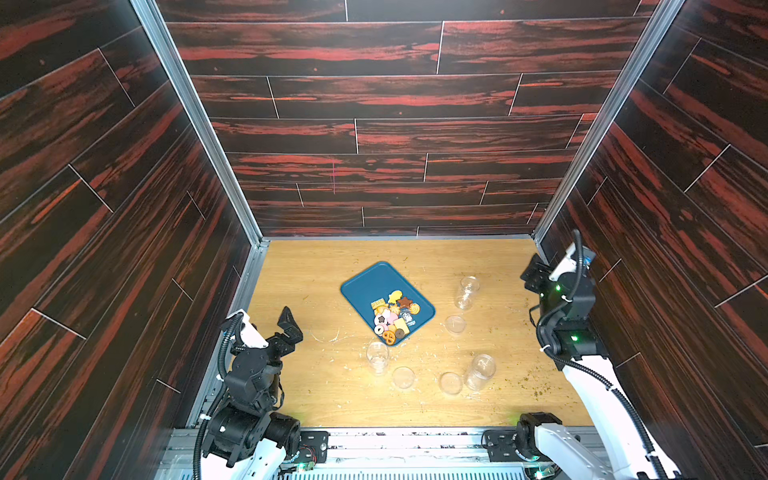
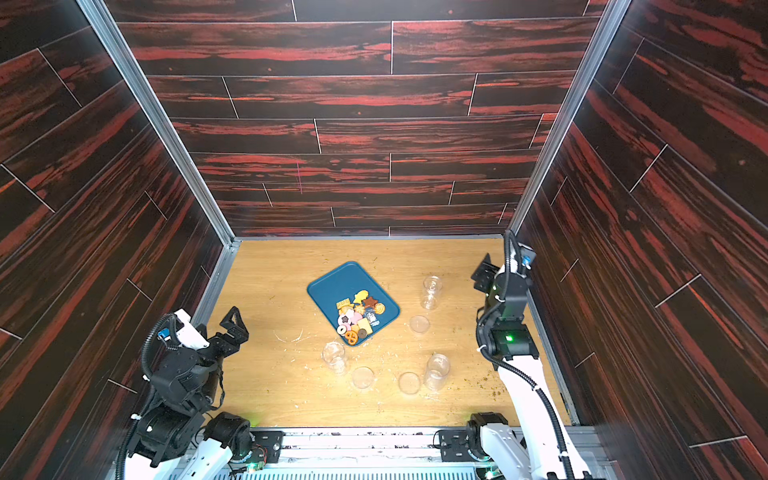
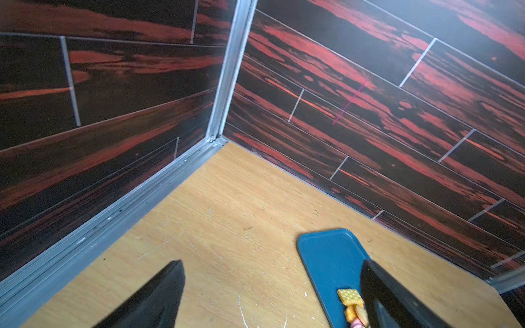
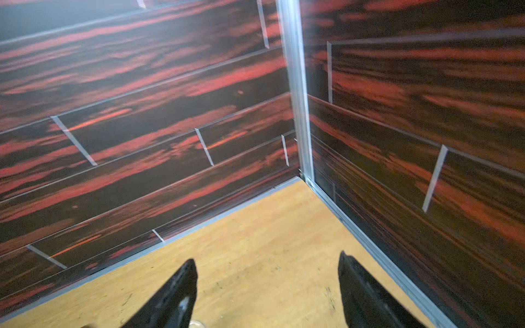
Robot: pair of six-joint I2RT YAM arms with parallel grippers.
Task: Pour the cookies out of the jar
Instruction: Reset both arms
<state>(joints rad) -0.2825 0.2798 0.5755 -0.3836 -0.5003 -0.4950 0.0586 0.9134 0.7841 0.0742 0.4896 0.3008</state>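
Observation:
The cookies (image 1: 392, 316) (image 2: 359, 316) lie in a heap on the near end of a blue tray (image 1: 370, 282) (image 2: 332, 282); none show inside any jar. Three clear jars stand upright and empty on the table: one (image 1: 466, 292) right of the tray, one (image 1: 377, 356) at its near corner, one (image 1: 481, 371) near right. My left gripper (image 1: 291, 326) (image 3: 272, 262) hangs open at the left wall, holding nothing. In the left wrist view the tray (image 3: 326, 255) and a few cookies (image 3: 350, 298) show. My right gripper (image 1: 534, 276) (image 4: 267, 257) is open and empty by the right wall.
Three clear lids (image 1: 455, 324) (image 1: 403, 377) (image 1: 451, 382) lie flat on the wooden table (image 1: 316, 390) among the jars. A small clear packet (image 1: 408, 318) rests among the cookies. Crumbs and scratches dot the table. Dark plank walls close in three sides.

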